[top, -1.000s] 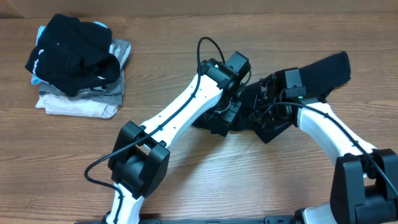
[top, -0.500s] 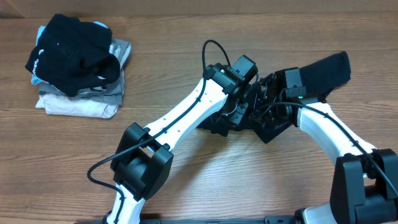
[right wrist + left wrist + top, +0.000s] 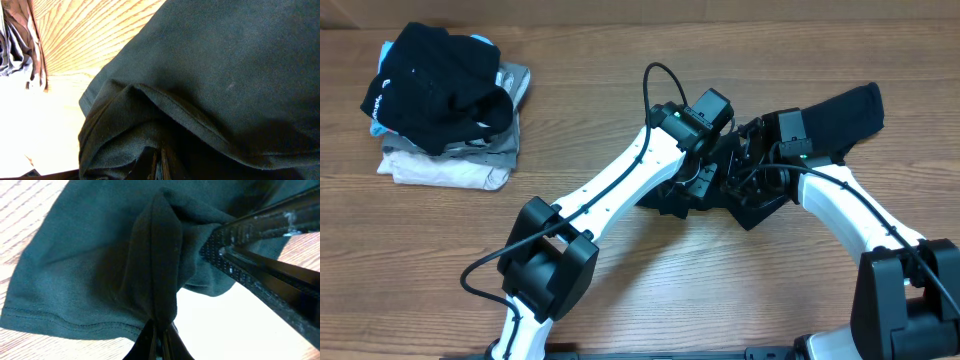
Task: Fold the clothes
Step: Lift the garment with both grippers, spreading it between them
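One stack [image 3: 445,150] sits at the far left of your wood-grain worktop [image 3: 620,60]. It is soft folded cloth: pale layers at the bottom, grey above, a bit of light blue at the edge, and a crumpled black piece [image 3: 435,85] draped loosely on top.

Move right to the middle and you find a single dark garment [image 3: 840,115], a matte knit with a stitched hem. It lies bunched under both arms, and one long end stretches flat toward the upper right. Your two hands meet over that bunched part, close beside each other.

Your left hand [image 3: 161,330] has its fingers pressed together on a raised ridge of the dark garment; in the left wrist view the cloth rises into a narrow pleat between them. Your right hand [image 3: 160,156] is likewise pinched on a fold of the same garment, beside a curved hem line, with bare worktop showing past the cloth's edge.
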`<state>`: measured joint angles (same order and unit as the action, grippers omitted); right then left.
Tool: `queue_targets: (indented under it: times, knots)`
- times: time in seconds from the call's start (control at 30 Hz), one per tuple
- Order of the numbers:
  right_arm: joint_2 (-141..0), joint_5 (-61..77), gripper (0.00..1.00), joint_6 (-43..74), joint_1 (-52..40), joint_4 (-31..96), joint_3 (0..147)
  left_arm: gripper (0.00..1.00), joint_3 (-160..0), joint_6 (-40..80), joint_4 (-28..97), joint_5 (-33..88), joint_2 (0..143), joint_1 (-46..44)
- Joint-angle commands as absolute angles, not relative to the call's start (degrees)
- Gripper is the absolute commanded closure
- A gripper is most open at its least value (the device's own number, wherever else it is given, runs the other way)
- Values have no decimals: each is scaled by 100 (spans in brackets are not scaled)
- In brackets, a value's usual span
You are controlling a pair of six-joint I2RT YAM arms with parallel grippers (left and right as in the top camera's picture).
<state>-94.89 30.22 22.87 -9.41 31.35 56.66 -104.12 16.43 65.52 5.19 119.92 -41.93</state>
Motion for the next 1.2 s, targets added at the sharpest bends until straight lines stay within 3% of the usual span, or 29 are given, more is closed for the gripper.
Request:
queue_targets:
  times: [0.0, 0.57, 0.9, 1.0, 1.17]
  knots:
    - [-9454, 3079, 96, 2279, -923, 3092, 5837, 96, -10344, 1686, 6549, 285, 12027, -4169]
    - [-9454, 3168, 96, 2558, -926, 3240, 5837, 96, -11887, 1409, 7325, -200, 12020, -2740]
    - [-9450, 3208, 96, 2556, -930, 4812, 5837, 96, -12862, 1168, 7179, -193, 12020, -2220]
    - [-9347, 3190, 89, 2558, -917, 4901, 5837, 96, -13122, 1142, 7148, -193, 12020, -2161]
    - [-8803, 2443, 67, 2556, -685, 4989, 6311, 96, -13439, 891, 7150, -187, 12020, -2134]
